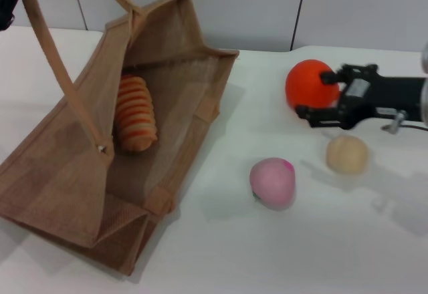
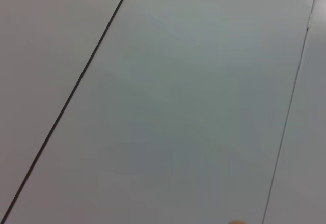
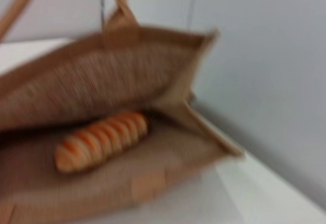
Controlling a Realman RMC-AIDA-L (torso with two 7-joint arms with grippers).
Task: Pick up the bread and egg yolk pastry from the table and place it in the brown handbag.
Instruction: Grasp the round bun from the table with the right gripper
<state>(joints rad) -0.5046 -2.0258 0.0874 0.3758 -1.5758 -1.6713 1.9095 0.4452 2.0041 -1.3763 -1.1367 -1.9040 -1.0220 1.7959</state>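
Note:
The brown handbag (image 1: 73, 174) lies open on its side at the left of the table, and also shows in the right wrist view (image 3: 102, 76). The bread (image 1: 136, 113) lies inside it, as the right wrist view (image 3: 99, 140) shows too. The egg yolk pastry (image 1: 346, 154) sits on the table at the right. My right gripper (image 1: 312, 94) is open and empty, hovering just behind the pastry, in front of the orange fruit (image 1: 309, 83). My left gripper (image 1: 7, 0) is at the top left corner, by the bag's raised handle (image 1: 57, 73).
A pink ball (image 1: 272, 182) lies on the white table (image 1: 267, 254) left of the pastry, between it and the bag's mouth. A grey panelled wall (image 2: 163, 102) stands behind the table.

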